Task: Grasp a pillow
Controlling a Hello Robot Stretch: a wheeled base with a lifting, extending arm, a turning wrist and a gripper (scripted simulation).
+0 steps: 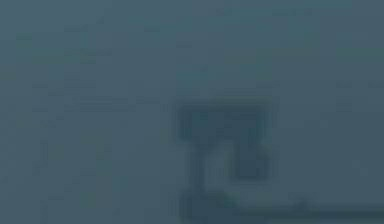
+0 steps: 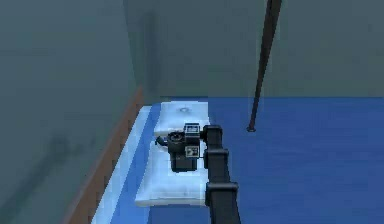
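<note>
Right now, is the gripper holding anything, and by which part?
Cannot be told: the gripper shows against the white pillow, which lies on the blue bed.

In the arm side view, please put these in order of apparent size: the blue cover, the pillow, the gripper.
Largest to smallest:
1. blue cover
2. pillow
3. gripper
The differences look clear.

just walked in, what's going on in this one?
The Stretch's arm is extended over a bed with a blue cover. Its jaws are at a white pillow that lies flat along the bed's side nearest the wall. Whether they touch it, or hold anything, cannot be told, since the pillow rests on the bed right behind them. A thin dark pole rises farther out, toward the arm side view's right.
</note>
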